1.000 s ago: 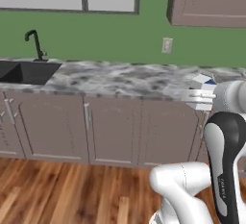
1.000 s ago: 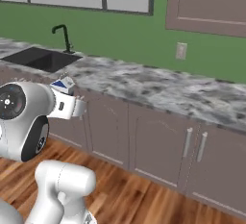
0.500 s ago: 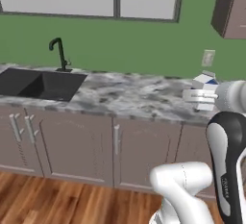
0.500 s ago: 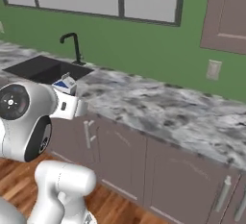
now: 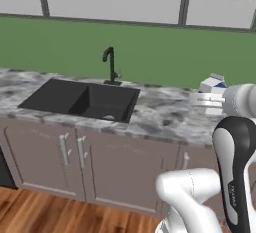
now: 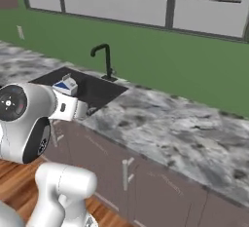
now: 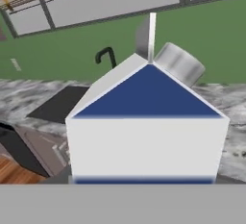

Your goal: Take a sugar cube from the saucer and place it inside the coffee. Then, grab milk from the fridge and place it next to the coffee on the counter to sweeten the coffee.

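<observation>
1. At the far left of the left base view, the surface (image 5: 165,119) runs as grey marbled stone over brown cabinets (image 5: 75,162) with silver bar handles; its front edge crosses the picture, with wood floor (image 5: 45,214) below.
2. A black sink (image 5: 82,99) is sunk into the surface left of centre, and a dark curved faucet (image 5: 109,64) stands at its back edge against the green wall (image 5: 150,52).
3. Right of the sink the stone lies bare and flat, giving open room up to the arm.
4. At the right edge, the hand (image 5: 206,99) is clenched on the milk (image 5: 212,84), whose blue-and-white gable top shows above it; the carton is held in the air near the surface's front edge.
5. In the hand view the milk (image 7: 146,122) stands upright and very close, with a grey cap on its slope; the sink and faucet lie behind it to the left.
</observation>
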You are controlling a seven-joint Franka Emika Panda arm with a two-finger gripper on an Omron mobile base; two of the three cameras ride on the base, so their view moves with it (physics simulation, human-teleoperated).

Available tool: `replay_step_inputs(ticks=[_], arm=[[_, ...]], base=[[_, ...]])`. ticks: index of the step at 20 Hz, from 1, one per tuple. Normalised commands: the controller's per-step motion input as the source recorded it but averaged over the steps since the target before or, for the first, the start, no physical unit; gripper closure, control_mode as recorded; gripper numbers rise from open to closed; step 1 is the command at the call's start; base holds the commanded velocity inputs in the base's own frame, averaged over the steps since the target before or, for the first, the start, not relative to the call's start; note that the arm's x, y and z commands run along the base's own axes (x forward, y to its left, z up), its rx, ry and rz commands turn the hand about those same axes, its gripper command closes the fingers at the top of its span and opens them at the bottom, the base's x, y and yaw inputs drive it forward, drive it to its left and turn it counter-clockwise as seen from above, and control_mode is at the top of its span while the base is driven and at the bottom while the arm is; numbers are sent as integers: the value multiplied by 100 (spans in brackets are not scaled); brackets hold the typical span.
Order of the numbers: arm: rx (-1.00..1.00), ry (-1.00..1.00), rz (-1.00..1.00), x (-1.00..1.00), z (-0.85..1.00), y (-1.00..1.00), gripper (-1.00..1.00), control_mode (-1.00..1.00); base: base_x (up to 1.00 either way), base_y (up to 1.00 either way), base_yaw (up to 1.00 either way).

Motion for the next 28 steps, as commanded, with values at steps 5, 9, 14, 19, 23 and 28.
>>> replay_step_inputs(ticks=[5,9,14,19,23,28], arm=[[0,0,0,0,0,0,100,100],[0,0,0,0,0,0,100,100],[0,0,0,0,0,0,100,100],[0,0,0,0,0,0,100,100],[0,0,0,0,0,0,100,100],[0,0,0,0,0,0,100,100]], base=[[75,100,11],[12,100,18],[-1,100,26],[26,100,13],[98,100,0],[100,100,0]])
